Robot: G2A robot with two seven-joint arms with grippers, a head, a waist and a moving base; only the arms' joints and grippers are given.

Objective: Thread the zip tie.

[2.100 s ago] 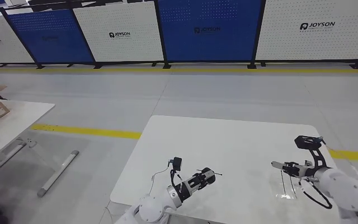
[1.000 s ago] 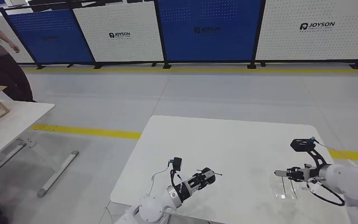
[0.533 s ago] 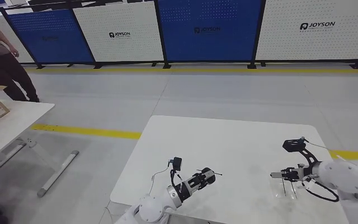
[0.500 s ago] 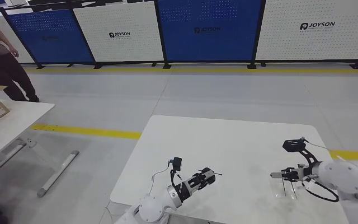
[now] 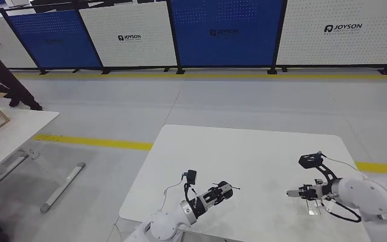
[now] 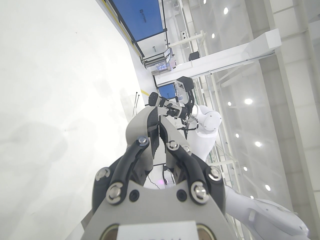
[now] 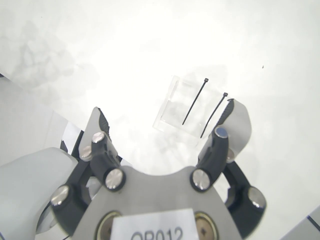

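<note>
While the right gripper (image 7: 166,114) is hanging over the tray (image 7: 175,106): its fingers are standing wide apart and are holding nothing.
Tray: it is lying at the near right of the table (image 5: 242,151). It is clear and flat, and it is carrying two black ties side by side, not touching.
Side tie (image 7: 214,116): it is lying just beside one finger (image 7: 231,112) of the right gripper, with its tail reaching toward the tray edge.
Middle tie (image 7: 195,102): it is lying nearer the tray middle, apart from both fingers.
Left gripper (image 6: 155,116): it is hanging at the near left of the table, well apart from the tray. Its pads are sitting almost together, and a thin black tie is pinched between them.
Risk at the finger: if the gripper is descending as it is placed, I am expecting that finger to land on the side tie and push it off the tray.
Risk at the ties: they are lying close, so closing fingers may be taking both, or dragging one across the other.
Risk at the pads: a tie is thin and is lying flat on a smooth face, so the pads may be sliding over it without lifting it.
Risk at the tray: it is looking light, so a touch from the side may be shifting it.
Risk at threading: a hold far from the tail would be leaving the tail bending, and the head hole is looking very small.
</note>
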